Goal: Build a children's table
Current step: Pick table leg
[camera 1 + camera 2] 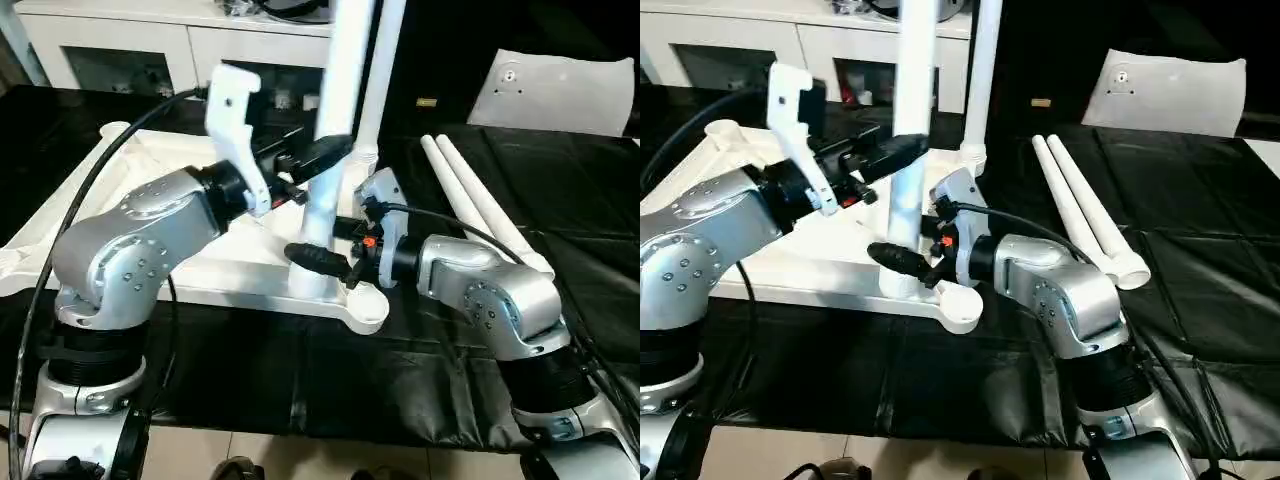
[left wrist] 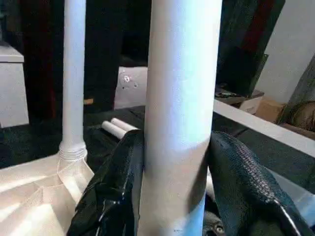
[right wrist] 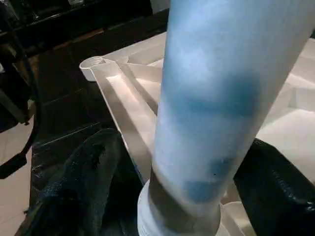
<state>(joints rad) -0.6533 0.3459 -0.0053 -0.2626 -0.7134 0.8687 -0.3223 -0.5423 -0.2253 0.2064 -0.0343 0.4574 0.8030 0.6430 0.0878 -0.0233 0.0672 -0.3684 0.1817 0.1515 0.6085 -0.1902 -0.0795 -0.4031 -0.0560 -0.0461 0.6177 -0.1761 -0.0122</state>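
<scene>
Head views — the table top (image 1: 150, 215) lies underside up on the black-covered bench (image 1: 560, 200). One leg (image 1: 372, 70) stands in the top's far right corner socket; a second leg (image 1: 335, 130) stands upright in the near right corner socket (image 1: 372, 312). Our left gripper (image 1: 318, 152) clasps this second leg partway up. Our right gripper (image 1: 335, 262) sits low at the leg's foot, fingers either side. Two spare legs (image 1: 480, 205) lie side by side on the bench, right of the top.

Left wrist view — both fingers (image 2: 113, 191) press the leg (image 2: 179, 108) between them: a firm hold. The seated leg (image 2: 74, 73) rises beyond.

Right wrist view — fingers (image 3: 78, 182) stand wide of the leg (image 3: 211, 108), one each side, apparently clear of it; the leg's foot enters its socket.

Step in hand, as we judge it: seating the second leg. Next move calls for keeping it upright and driving it home — then fetching a spare.
</scene>
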